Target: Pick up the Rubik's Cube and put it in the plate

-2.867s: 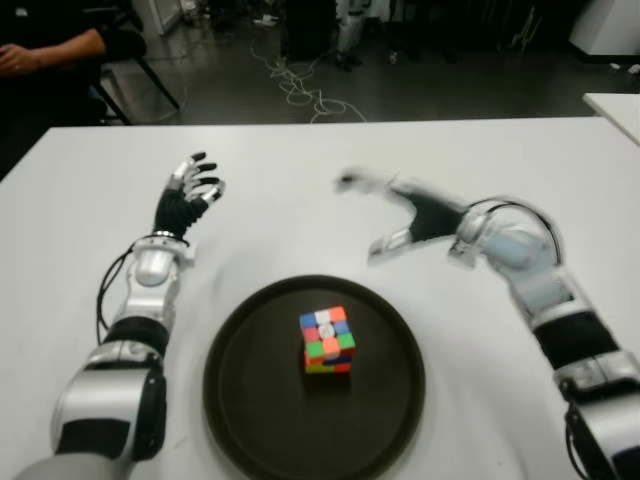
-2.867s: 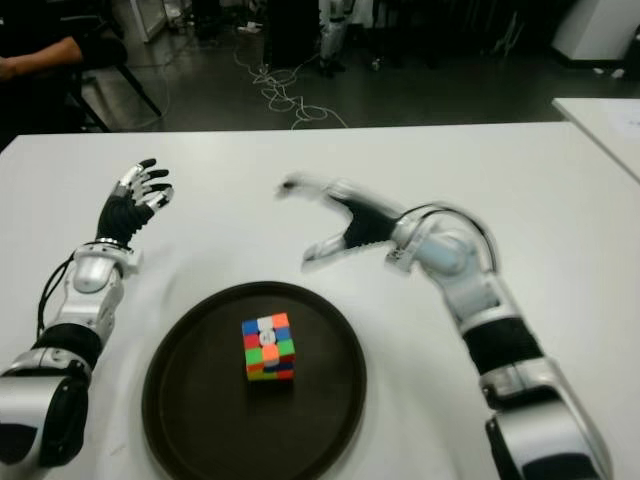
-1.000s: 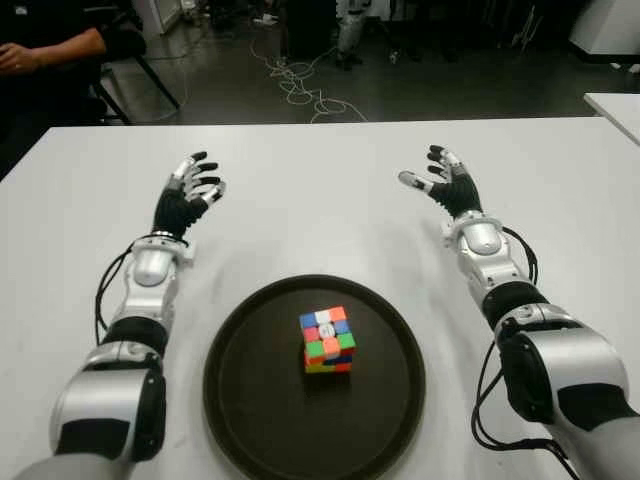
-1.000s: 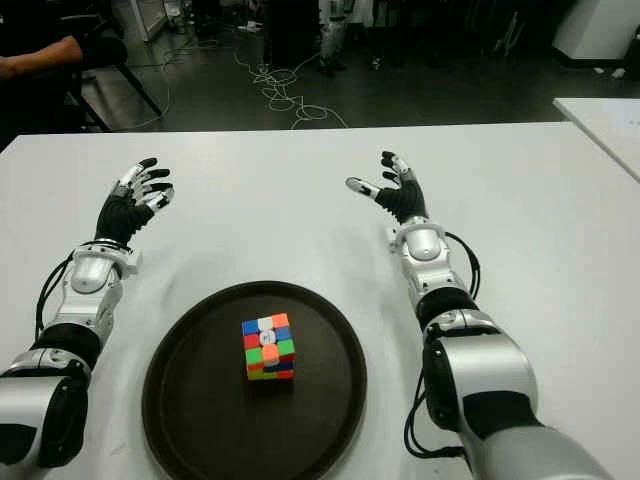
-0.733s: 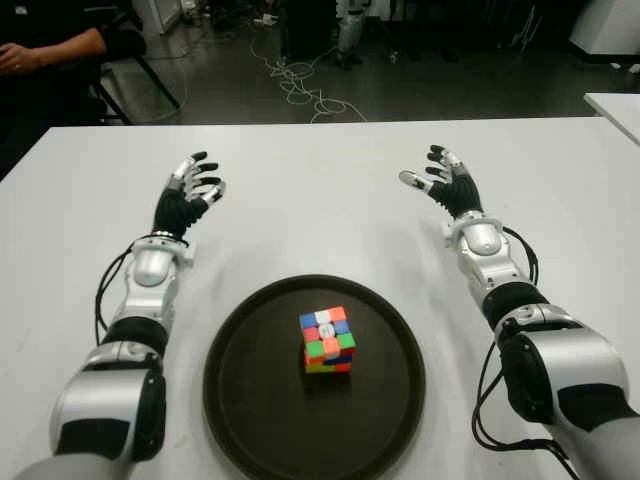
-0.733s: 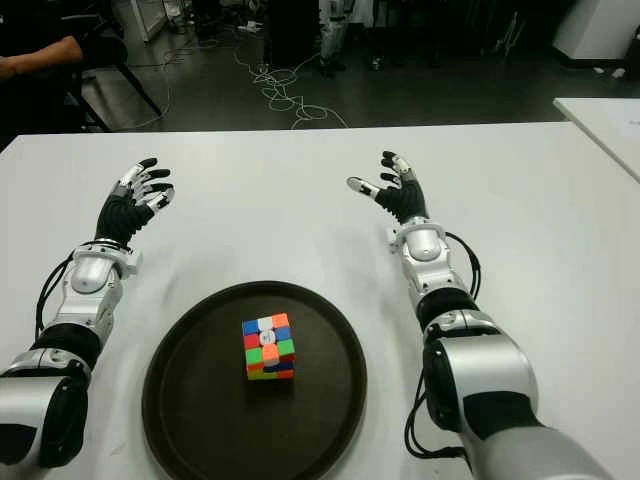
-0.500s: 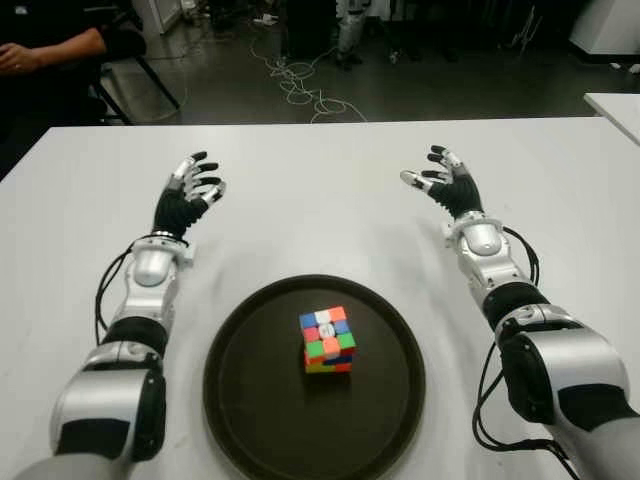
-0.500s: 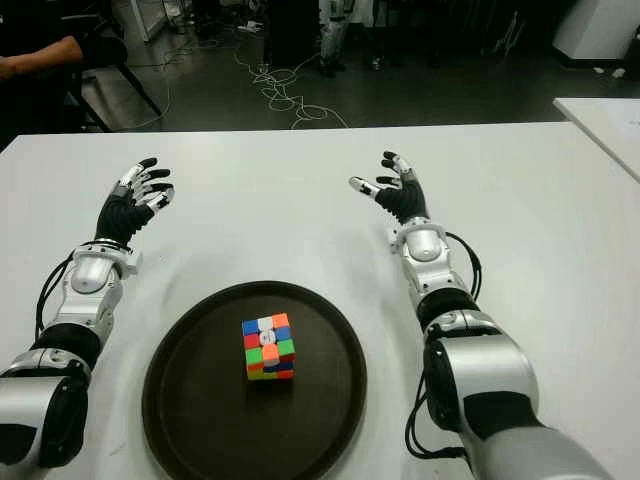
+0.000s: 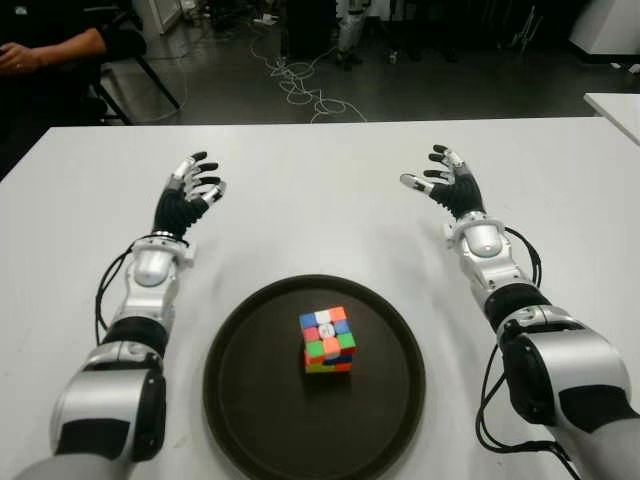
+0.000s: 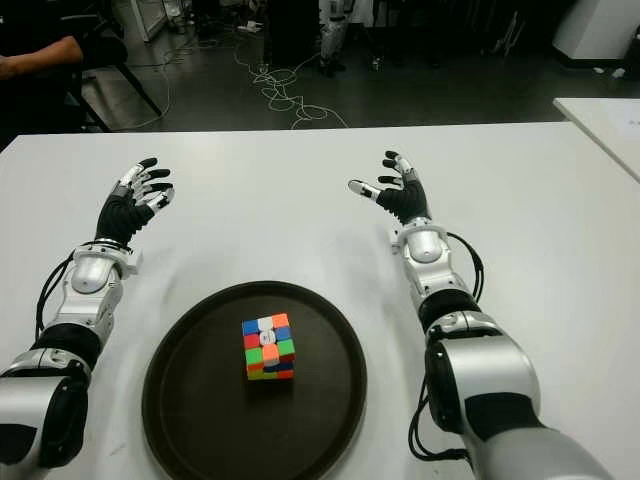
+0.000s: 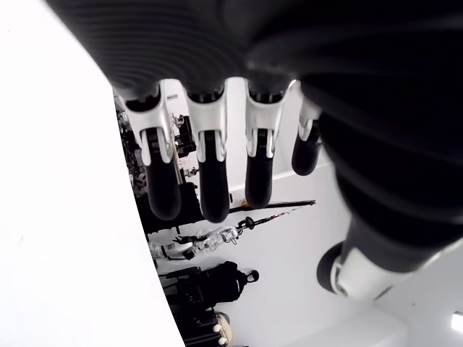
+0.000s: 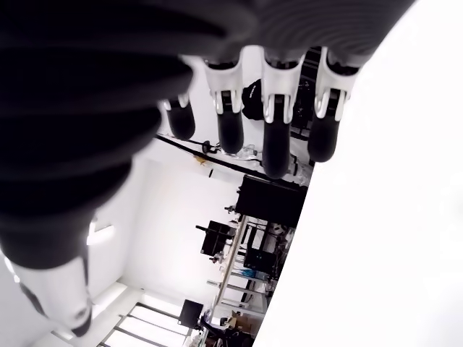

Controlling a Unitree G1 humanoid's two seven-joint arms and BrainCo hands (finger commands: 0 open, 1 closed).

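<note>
The Rubik's Cube [image 9: 326,339], many-coloured, stands near the middle of the dark round plate [image 9: 250,400] at the table's near edge. My left hand [image 9: 190,187] shows beyond the plate on its left side, fingers spread and holding nothing. Beyond the plate on its right side is my right hand [image 9: 443,184], also with spread fingers and nothing in it. In the left wrist view the straight fingers [image 11: 210,181] grasp nothing; the right wrist view shows fingers [image 12: 275,137] extended the same way. Neither hand touches the cube.
The white table [image 9: 310,200] stretches far beyond the plate. A person's arm [image 9: 50,48] shows at the far left behind the table, beside a chair. Cables [image 9: 295,85] lie on the dark floor beyond. A second white table's corner [image 9: 615,105] shows at the right.
Since 2.9 s ago my right hand swung from above the plate's far rim out to the right side. Over the last second it barely shifted. The cube and my left hand stayed still.
</note>
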